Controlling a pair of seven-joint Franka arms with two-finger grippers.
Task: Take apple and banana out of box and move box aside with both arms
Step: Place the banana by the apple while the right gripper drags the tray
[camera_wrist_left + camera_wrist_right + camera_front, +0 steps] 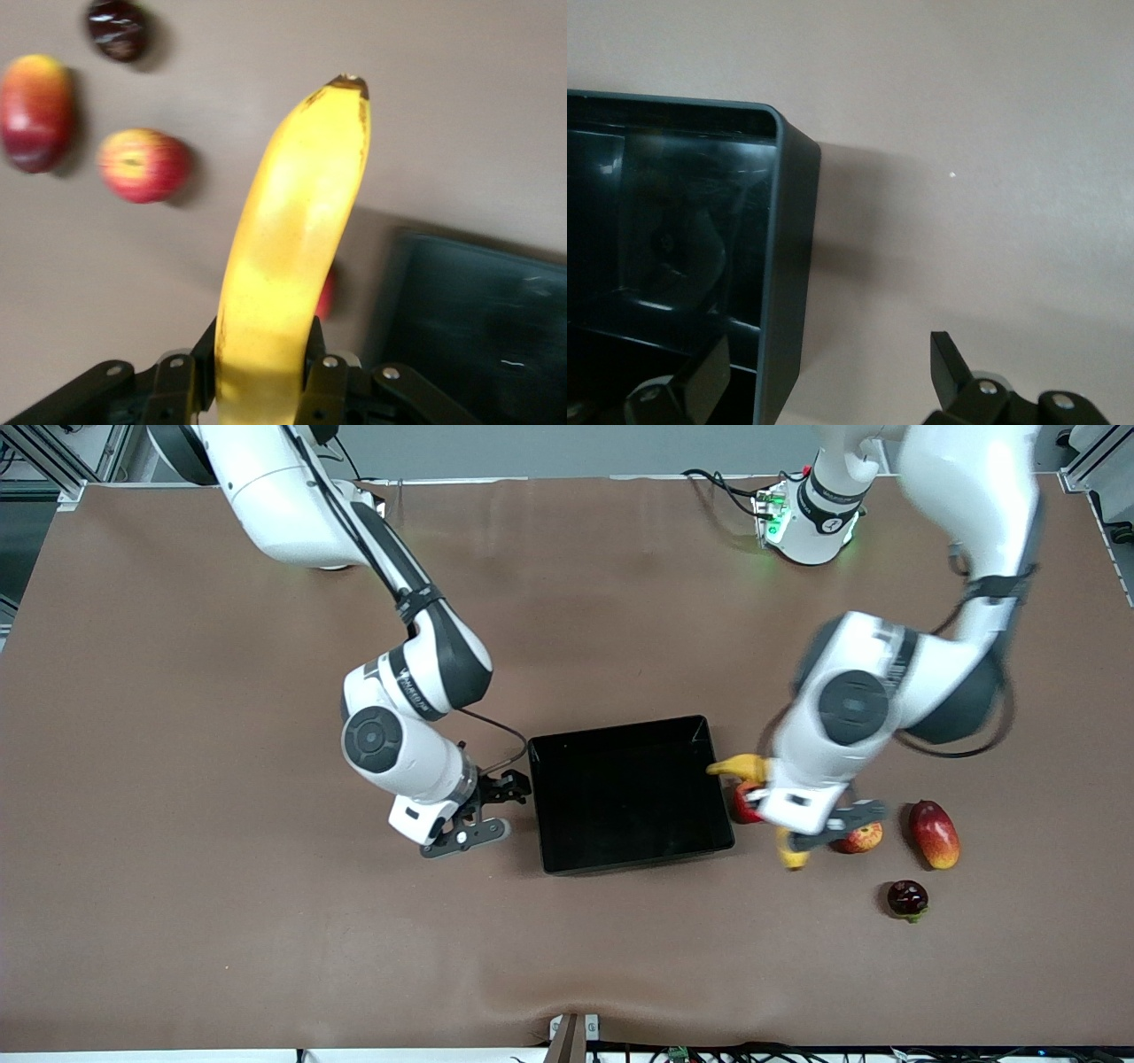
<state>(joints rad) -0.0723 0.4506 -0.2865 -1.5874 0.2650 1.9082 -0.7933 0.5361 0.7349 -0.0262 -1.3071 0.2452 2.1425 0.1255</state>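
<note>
Mangosteen [907, 898]; left gripper [266, 376] fingers clamp banana [292, 239].

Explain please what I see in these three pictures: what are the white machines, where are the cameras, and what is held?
These are two white robot arms at a brown table. One picture looks down from a high camera facing them; the other two come from cameras on each arm's wrist. The left hand is shut on a yellow banana, held up beside the black tray. The right hand is open, its fingers either side of the tray's wall at the right arm's end. On the table toward the left arm's end lie an apple, a mango, a dark mangosteen and another red fruit, partly hidden.
</note>
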